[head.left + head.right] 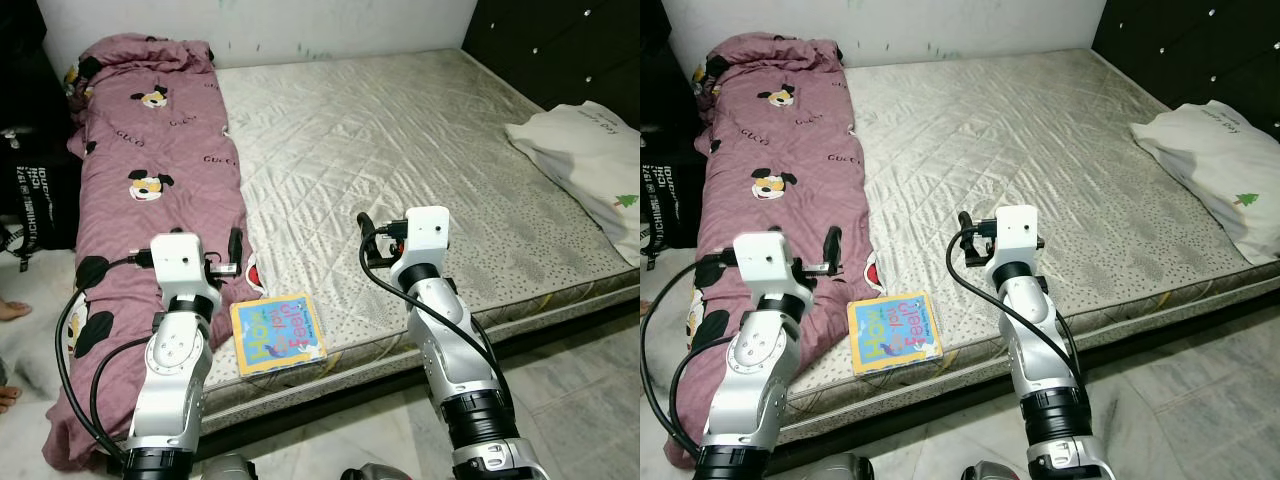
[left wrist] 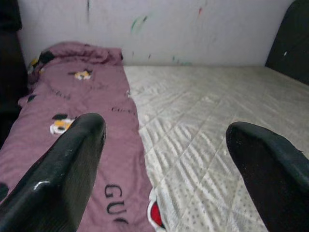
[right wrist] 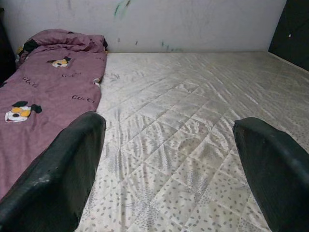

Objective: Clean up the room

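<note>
1. Left eye view has the robot standing at the near edge of the mattress (image 1: 400,150), both arms raised over it, which suggests it is lining up to pick something off the bed.
2. A colourful book (image 1: 278,334) lies flat at the near edge, just beside the purple blanket (image 1: 150,200) that runs along the mattress's left edge.
3. Its long axis runs roughly along the near edge, slightly skewed; the cover faces up, the title reading sideways.
4. Left gripper (image 2: 166,159) hovers above the blanket's inner border, beyond the book, fingers (image 2: 67,164) spread wide and holding nothing.
5. Right gripper (image 3: 169,164) hangs over bare mattress near the middle of the near edge, fingers apart and empty.
6. A white pillow (image 1: 590,160) sits at the right edge.
</note>
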Tool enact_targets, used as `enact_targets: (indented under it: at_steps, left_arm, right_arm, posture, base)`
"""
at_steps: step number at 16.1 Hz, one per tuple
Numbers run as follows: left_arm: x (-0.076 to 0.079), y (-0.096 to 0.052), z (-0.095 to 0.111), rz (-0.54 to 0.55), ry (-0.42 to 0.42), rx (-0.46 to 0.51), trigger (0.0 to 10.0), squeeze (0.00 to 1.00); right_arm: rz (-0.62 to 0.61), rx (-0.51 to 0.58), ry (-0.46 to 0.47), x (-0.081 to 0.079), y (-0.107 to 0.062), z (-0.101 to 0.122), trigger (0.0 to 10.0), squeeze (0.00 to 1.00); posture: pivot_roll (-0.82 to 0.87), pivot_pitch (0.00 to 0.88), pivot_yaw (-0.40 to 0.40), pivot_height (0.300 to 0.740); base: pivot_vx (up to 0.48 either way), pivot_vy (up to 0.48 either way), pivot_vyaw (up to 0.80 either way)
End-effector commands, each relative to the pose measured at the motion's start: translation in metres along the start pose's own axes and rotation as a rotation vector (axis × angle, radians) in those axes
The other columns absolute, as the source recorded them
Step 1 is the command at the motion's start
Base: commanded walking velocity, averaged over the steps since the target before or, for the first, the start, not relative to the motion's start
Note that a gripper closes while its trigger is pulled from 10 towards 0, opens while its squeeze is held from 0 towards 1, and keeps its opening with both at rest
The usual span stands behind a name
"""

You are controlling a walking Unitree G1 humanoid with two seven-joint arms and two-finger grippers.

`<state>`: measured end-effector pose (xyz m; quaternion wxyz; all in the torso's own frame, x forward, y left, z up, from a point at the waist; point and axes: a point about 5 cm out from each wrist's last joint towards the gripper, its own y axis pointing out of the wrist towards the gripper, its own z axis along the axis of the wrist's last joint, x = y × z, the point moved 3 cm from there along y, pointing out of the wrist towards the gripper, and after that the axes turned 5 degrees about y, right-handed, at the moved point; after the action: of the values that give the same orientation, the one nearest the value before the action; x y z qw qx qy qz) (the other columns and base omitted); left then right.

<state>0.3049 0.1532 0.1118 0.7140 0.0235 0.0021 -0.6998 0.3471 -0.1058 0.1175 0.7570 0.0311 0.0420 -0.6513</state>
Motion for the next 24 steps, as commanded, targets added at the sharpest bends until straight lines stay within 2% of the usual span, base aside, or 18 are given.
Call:
enact_targets:
  at_steps: [1,4,6,8,10,13,17,19,20,21,24]
  left_arm:
    - [-0.002,0.001,0.003,0.0,-0.022,-0.003,10.0,0.0]
    - [-0.005,-0.002,0.007,0.023,0.023,0.016,10.0,0.0]
    - [-0.016,-0.008,0.01,0.058,0.04,0.022,10.0,0.0]
    - [-0.029,-0.021,0.006,0.082,0.074,0.004,10.0,0.0]
    - [-0.032,-0.029,0.003,0.077,0.098,-0.003,10.0,0.0]
    - [-0.035,-0.033,-0.005,0.094,0.101,-0.05,10.0,0.0]
    - [-0.042,-0.039,0.009,0.147,0.168,0.012,10.0,0.0]
    - [-0.042,-0.042,0.002,0.109,0.125,-0.02,10.0,0.0]
    - [-0.041,-0.045,-0.002,0.104,0.135,-0.038,10.0,0.0]
    - [-0.04,-0.046,-0.005,0.104,0.133,-0.054,10.0,0.0]
    - [-0.037,-0.045,-0.012,0.091,0.107,-0.086,10.0,0.0]
  right_arm:
    - [0.0,0.007,0.005,0.0,0.0,0.003,10.0,0.0]
    - [-0.01,0.01,0.019,0.003,-0.003,0.003,10.0,0.0]
    - [-0.024,0.007,0.013,0.01,-0.008,0.001,10.0,0.0]
    - [-0.054,0.041,-0.013,0.023,-0.019,0.005,10.0,0.0]
    - [-0.05,0.074,-0.063,0.028,-0.028,0.01,10.0,0.0]
    - [-0.095,0.068,-0.069,0.038,-0.035,0.008,10.0,0.0]
    - [-0.11,0.143,-0.144,0.048,-0.045,0.035,10.0,0.0]
    - [-0.129,0.062,-0.115,0.052,-0.057,0.013,10.0,0.0]
    - [-0.111,0.007,-0.096,0.045,-0.067,-0.004,10.0,0.0]
    - [-0.091,0.023,-0.125,0.041,-0.066,-0.002,10.0,0.0]
    - [-0.103,0.007,-0.073,0.044,-0.061,-0.001,10.0,0.0]
  posture:
    - [0.03,0.0,-0.035,0.74]
    - [0.03,0.01,-0.031,0.74]
    - [0.03,0.016,-0.031,0.74]
    - [0.04,0.023,-0.031,0.74]
    - [0.04,0.027,-0.03,0.74]
    - [0.04,0.029,-0.027,0.74]
    - [0.03,0.036,-0.025,0.74]
    - [0.02,0.033,-0.025,0.74]
    - [0.03,0.032,-0.028,0.74]
    - [0.03,0.031,-0.028,0.74]
    - [0.03,0.033,-0.029,0.74]
  base:
    - [0.0,0.0,0.0]
    - [0.0,0.0,0.0]
    - [0.0,0.0,0.0]
    - [0.0,0.0,0.0]
    - [0.0,0.0,0.0]
    - [0.0,0.0,0.0]
    - [0.0,0.0,0.0]
    - [0.0,0.0,0.0]
    - [0.0,0.0,0.0]
    - [0.0,0.0,0.0]
    - [0.0,0.0,0.0]
